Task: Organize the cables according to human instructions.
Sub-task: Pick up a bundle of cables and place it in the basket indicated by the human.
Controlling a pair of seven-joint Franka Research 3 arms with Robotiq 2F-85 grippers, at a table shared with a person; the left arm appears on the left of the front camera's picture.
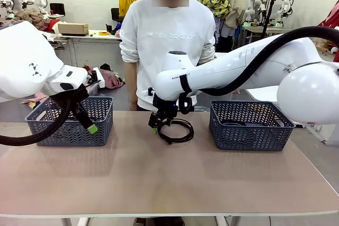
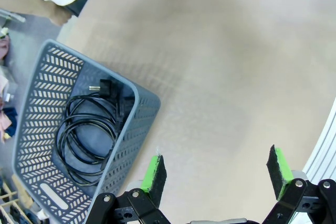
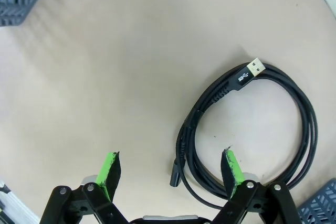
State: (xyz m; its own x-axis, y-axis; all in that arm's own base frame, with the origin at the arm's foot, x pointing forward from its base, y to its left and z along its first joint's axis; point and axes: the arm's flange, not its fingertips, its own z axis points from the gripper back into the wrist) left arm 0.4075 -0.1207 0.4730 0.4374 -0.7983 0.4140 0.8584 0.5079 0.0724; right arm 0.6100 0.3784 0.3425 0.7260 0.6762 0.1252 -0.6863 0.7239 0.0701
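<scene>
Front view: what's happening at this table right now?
The right claw, open, hovers over a coiled USB cable lying mid-table in front of a standing person. The left claw, also open and holding nothing, hangs beside the left basket, which already holds a coiled power cord. Another basket sits to the right.

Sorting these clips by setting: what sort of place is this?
Likely a robotics lab or workshop: a work table with grey baskets and a coiled cable, more robot arms on benches behind, and cluttered workbenches.
</scene>
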